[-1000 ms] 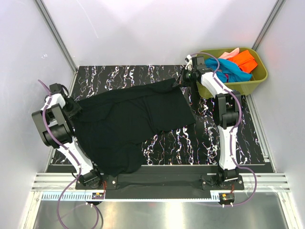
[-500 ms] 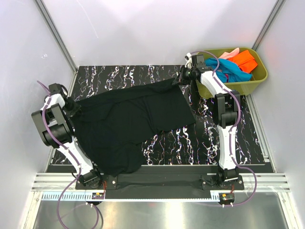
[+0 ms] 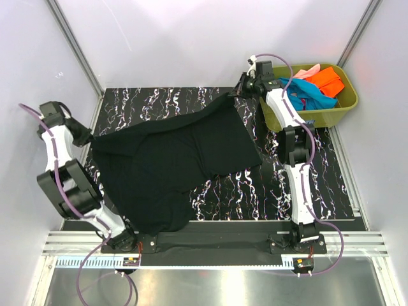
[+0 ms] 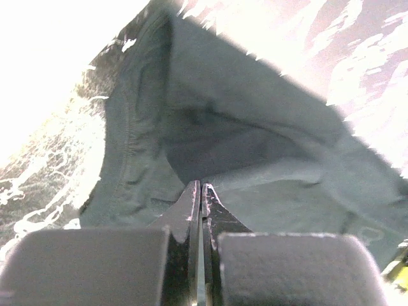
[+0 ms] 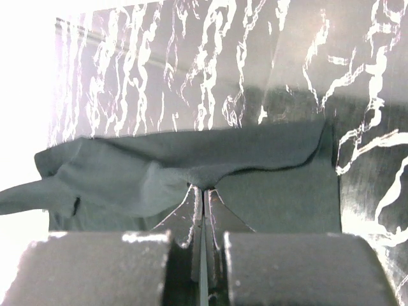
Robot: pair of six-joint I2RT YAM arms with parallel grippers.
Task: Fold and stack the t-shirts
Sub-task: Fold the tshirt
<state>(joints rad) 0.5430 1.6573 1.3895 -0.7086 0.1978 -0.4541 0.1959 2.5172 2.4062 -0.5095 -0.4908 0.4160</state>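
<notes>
Top external view: both arms stretch a large black cloth t-shirt (image 3: 172,166) across the black, white-veined worktop (image 3: 306,191). The left pincer (image 3: 87,136) is clamped on its left edge, and the right pincer (image 3: 240,92) pinches the far right corner beside the olive-green plastic tub (image 3: 347,105). Wrist views show cloth nipped between both sets of closed jaws. The spreading step appears under way; next, the shirt likely needs pulling taut and laying flat before any fold.
</notes>
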